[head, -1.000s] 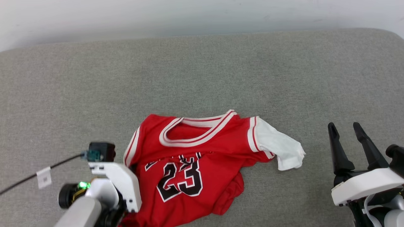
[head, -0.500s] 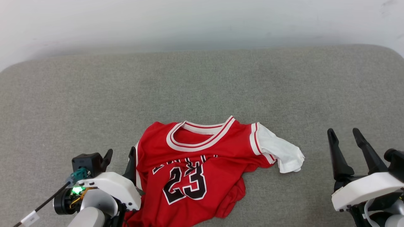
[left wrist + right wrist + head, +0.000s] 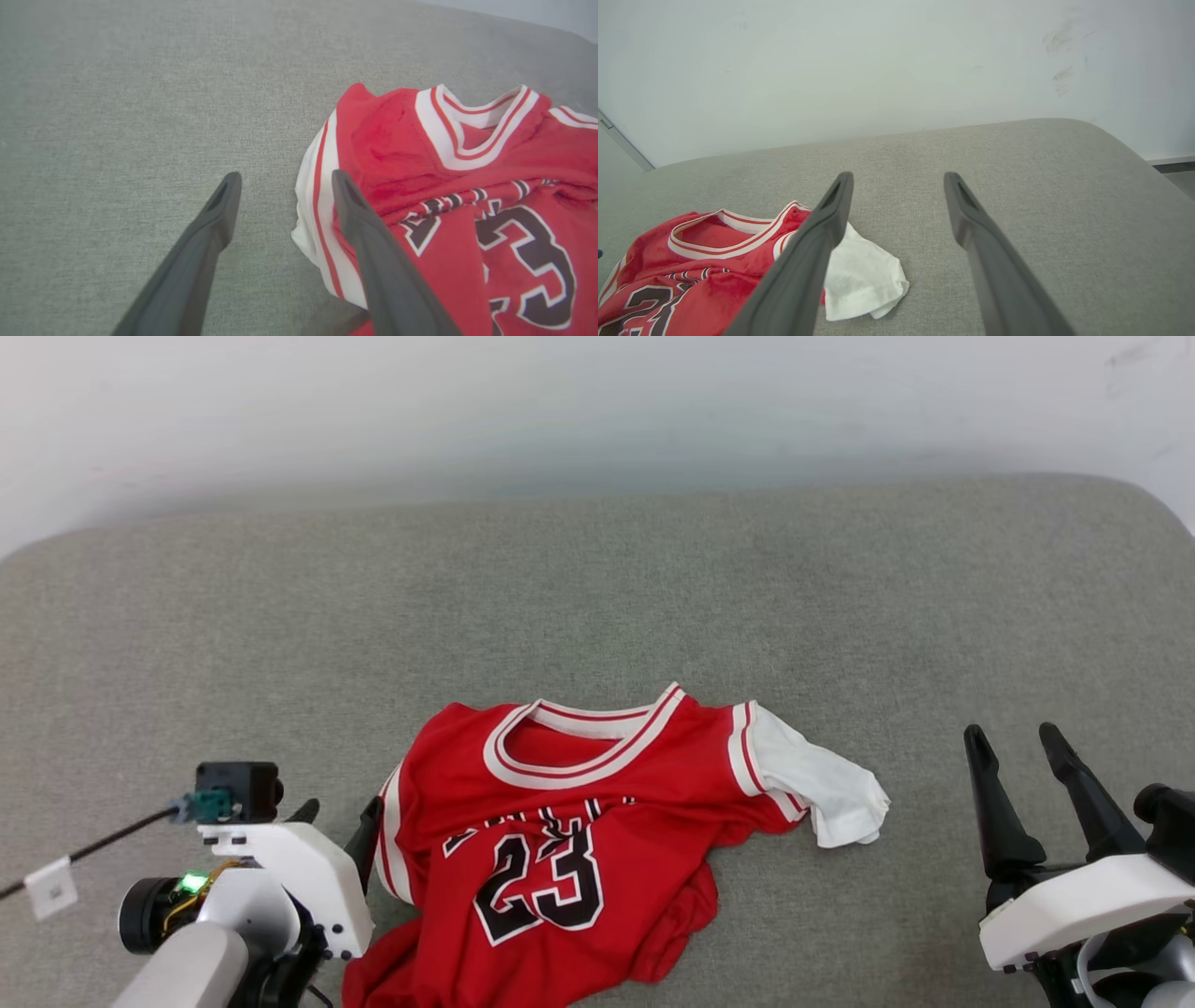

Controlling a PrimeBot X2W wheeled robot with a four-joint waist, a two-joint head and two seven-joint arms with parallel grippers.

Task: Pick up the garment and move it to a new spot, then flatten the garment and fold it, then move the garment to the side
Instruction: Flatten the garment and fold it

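The garment [image 3: 560, 859], a red jersey with a black 23, lies crumpled face up on the grey cushion [image 3: 597, 597], collar pointing away from me. Its white sleeve [image 3: 822, 789] sticks out to the right, and its lower part is bunched. My left gripper [image 3: 338, 814] stands open at the garment's left striped edge, holding nothing. In the left wrist view, the garment's left edge shows between the open fingers, the rest behind and right of the right finger. My right gripper [image 3: 1010, 737] is open, well right of the sleeve. In the right wrist view, the right gripper [image 3: 899, 177] is above bare cushion, with the garment [image 3: 705, 252] at lower left.
A white wall [image 3: 597, 401] runs behind the cushion's far edge. The cushion's right corner [image 3: 1111, 140] rounds off, with floor beyond it. A black cable with a white tag [image 3: 51, 887] trails left from my left wrist.
My left gripper has opened and let go of the garment's left edge, then drawn back slightly to the left. The head camera has shifted. The right arm has held still.
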